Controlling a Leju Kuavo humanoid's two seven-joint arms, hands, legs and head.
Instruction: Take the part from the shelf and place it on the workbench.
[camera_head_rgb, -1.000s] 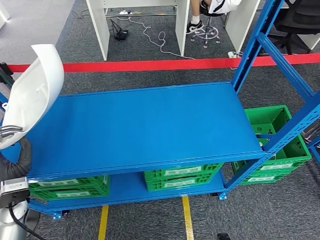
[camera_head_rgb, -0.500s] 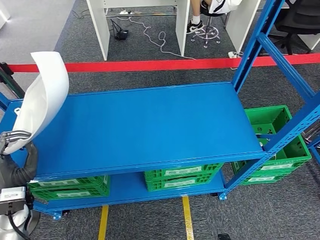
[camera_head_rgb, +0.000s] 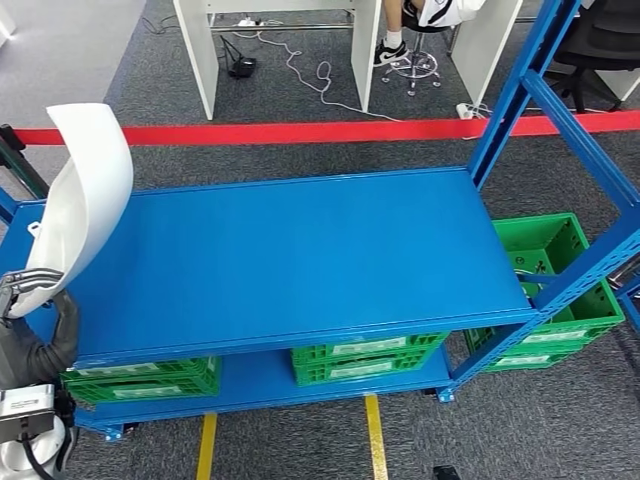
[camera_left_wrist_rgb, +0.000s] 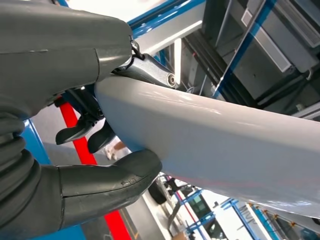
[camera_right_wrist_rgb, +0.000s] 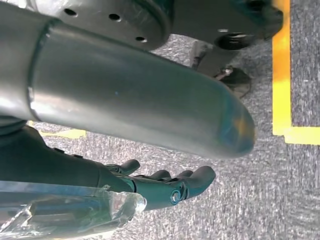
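Observation:
The part is a white curved shell. My left hand grips its lower end and holds it tilted upward over the left end of the blue shelf. Close up in the left wrist view, the glossy white part lies between the thick grey thumb and the darker fingers of my left hand. My right hand hangs over grey carpet with its fingers stretched out and nothing in them.
Green crates stand under the shelf's top board, and another crate sits at the right between blue uprights. A red floor line runs behind the shelf. Beyond it are white desks and a seated person's foot.
My left hand and the white part have sunk a little and the part now stands slightly more upright. The whole picture has shifted slightly downward.

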